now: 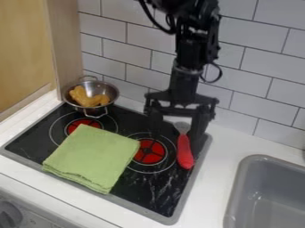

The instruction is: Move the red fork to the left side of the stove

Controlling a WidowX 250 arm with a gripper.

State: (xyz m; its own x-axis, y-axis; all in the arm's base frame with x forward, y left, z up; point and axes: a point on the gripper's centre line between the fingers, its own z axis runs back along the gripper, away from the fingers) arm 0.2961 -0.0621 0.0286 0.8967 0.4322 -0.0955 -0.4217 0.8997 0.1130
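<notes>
The red fork (185, 152) is lying toward the right of the frame, on the right side of the stove (156, 195), so the move itself is waiting to be done. The gripper (175, 136) is hanging around the fork's upper end, its 2 fingers standing wide apart and apparently gripping nothing. Closing, lifting, carrying left past the green cloth (92, 156) and setting down are all remaining.
</notes>
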